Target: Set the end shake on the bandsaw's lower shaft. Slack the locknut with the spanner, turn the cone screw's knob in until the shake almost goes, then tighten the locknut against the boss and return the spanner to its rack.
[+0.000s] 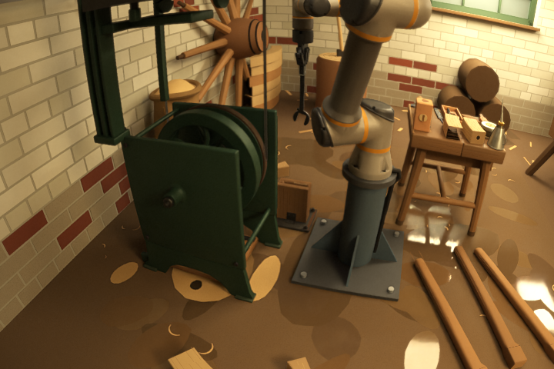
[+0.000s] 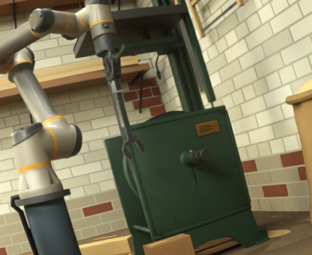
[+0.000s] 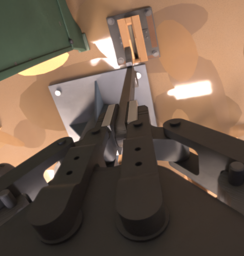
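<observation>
On the left of the workshop floor stands the green bandsaw (image 1: 199, 182), with the cone screw's knob (image 2: 200, 155) and its boss projecting from the middle of one side panel. I hold the dark spanner (image 2: 121, 112) by its handle in my gripper (image 3: 120, 114), high beside the saw. The spanner hangs straight down with its open jaws (image 1: 301, 115) lowest, to the left of the knob and a little above it, apart from it. Directly below on the floor is the wooden spanner rack (image 3: 133, 35), its slot empty.
Behind the saw a wagon wheel (image 1: 238, 37) leans on the brick wall beside barrels. My arm's pedestal and base plate (image 1: 352, 256) stand right of the rack. A wooden table (image 1: 452, 143) with boxes and an oil can stands further right, and three wooden posts (image 1: 487, 304) lie on the floor.
</observation>
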